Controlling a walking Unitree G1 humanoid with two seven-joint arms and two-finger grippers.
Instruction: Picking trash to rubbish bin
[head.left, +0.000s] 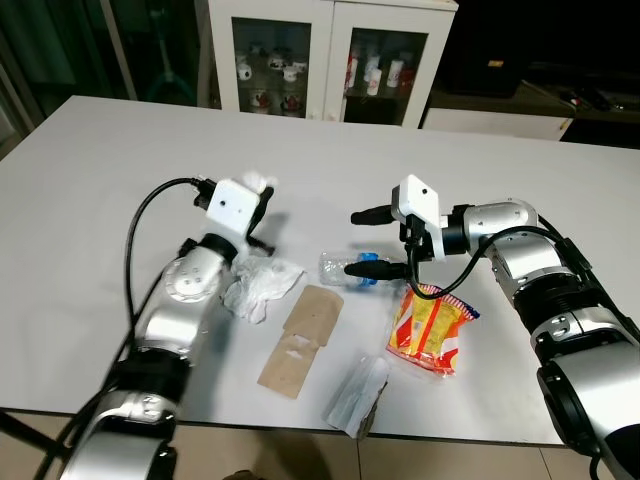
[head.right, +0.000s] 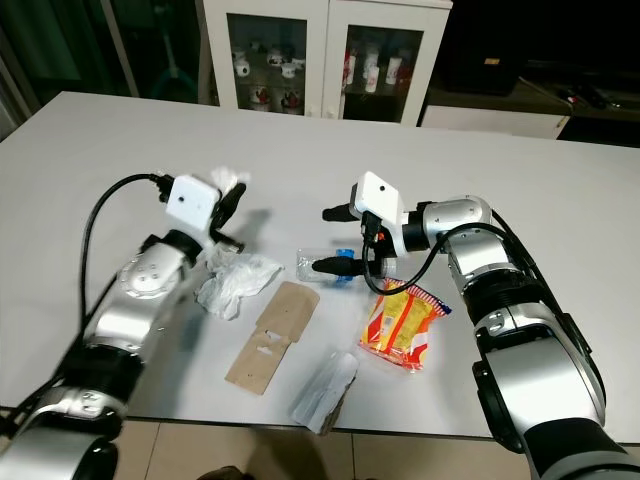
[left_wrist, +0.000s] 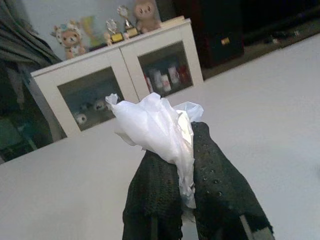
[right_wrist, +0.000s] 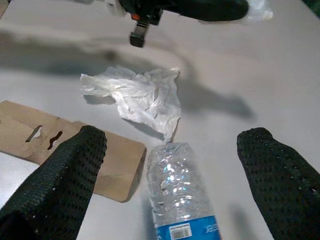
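White table (head.left: 120, 150) is carrying five loose pieces of trash: one clear plastic bottle (head.left: 345, 268) with a blue label, one crumpled white plastic wrap (head.left: 262, 283), one brown cardboard piece (head.left: 302, 338), one orange-yellow snack bag (head.left: 430, 328), one pale wrapper (head.left: 357, 397) near the front edge. Left gripper (left_wrist: 186, 165) is pinching a sixth piece, a white tissue wad (left_wrist: 155, 127), held above the table, fingers closed on it. Right gripper (right_wrist: 175, 170) is hanging spread wide, one finger either side of the bottle, not touching it
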